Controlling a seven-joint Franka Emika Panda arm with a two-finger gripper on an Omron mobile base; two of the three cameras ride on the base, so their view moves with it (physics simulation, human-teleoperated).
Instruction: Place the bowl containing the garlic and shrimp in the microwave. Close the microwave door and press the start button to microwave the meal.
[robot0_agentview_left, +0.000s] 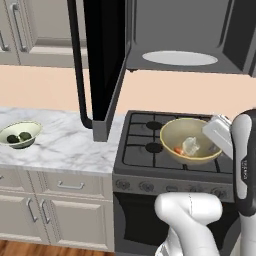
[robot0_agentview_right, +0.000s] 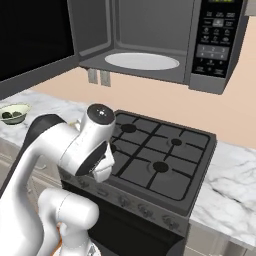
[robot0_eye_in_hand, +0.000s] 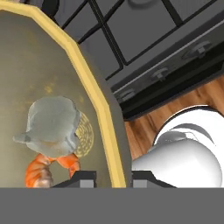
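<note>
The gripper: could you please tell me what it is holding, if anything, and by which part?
The gripper holds the tan-brown bowl by its yellowish rim, one finger inside the wall and one outside.

Garlic (robot0_eye_in_hand: 53, 124) and shrimp (robot0_eye_in_hand: 41, 168) in bowl (robot0_agentview_left: 186, 131), below microwave (robot0_agentview_left: 190, 40).

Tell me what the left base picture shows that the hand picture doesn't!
Only the left base view shows the open microwave with its white plate, the black door swung out, and the pale bowl with green lumps on the marble counter.

Only the hand view shows the fingertips on either side of the rim.

Both show the tan bowl, the garlic, the shrimp and the stove.
</note>
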